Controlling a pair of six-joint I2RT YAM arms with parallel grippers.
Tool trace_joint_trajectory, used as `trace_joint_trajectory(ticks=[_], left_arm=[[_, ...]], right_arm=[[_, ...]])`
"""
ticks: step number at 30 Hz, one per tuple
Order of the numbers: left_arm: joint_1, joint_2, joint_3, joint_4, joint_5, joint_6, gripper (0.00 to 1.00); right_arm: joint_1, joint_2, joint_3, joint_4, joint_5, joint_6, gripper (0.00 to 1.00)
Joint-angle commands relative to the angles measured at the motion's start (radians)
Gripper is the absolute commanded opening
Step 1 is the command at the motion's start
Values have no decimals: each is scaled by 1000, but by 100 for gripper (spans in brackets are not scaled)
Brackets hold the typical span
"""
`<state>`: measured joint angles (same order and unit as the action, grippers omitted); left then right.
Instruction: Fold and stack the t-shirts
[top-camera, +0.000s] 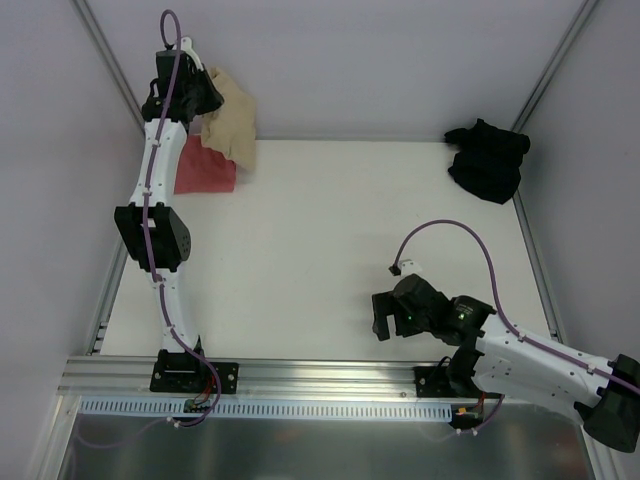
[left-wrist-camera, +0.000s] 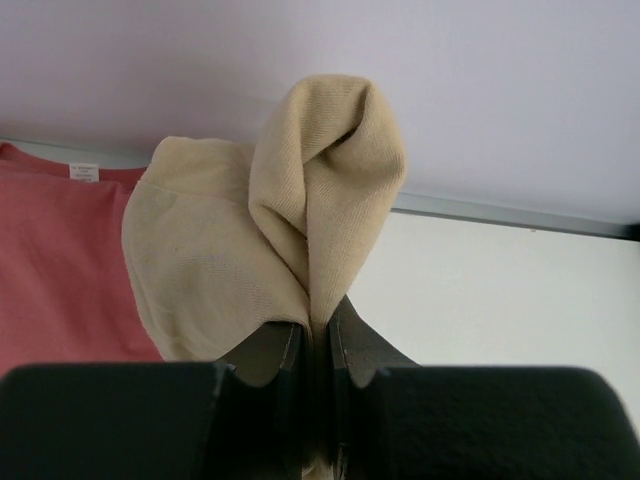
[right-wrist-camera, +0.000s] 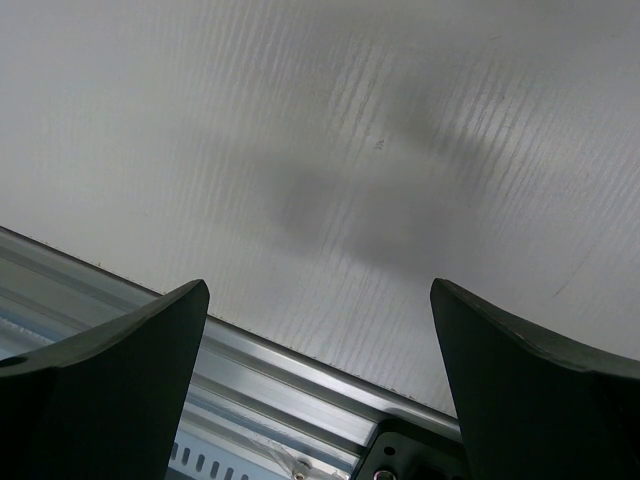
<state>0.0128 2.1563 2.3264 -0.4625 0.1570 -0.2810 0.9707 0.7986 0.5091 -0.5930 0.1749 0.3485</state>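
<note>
White table. Salmon-red t-shirt lies flat at the table's far-left corner. Black t-shirt is bunched at the table's far-right corner. Tan-beige t-shirt is lifted above the table's far-left corner, draping onto the red one. Left gripper has its fingers pinched tight on a tan fold. Right gripper is low by the table's near edge, right side, fingers spread wide.

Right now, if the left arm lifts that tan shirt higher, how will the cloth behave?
Probably floppy: the tan shirt folds and droops around the pinching left fingers. Likely light, since one small pinch holds it. It may drag across the red shirt next to it.
</note>
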Motion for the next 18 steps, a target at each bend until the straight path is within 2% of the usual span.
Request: trace_joint_trajectory(ticks=[1, 12, 18], left_arm=[[-5, -10, 73, 62, 30, -20, 0], [-2, 5, 85, 50, 27, 8, 0], [39, 2, 47, 31, 44, 16, 0]], right_arm=[[-3, -3, 0, 16, 9, 3, 99], [-4, -7, 2, 4, 12, 7, 100], [-3, -21, -3, -11, 24, 4, 100]])
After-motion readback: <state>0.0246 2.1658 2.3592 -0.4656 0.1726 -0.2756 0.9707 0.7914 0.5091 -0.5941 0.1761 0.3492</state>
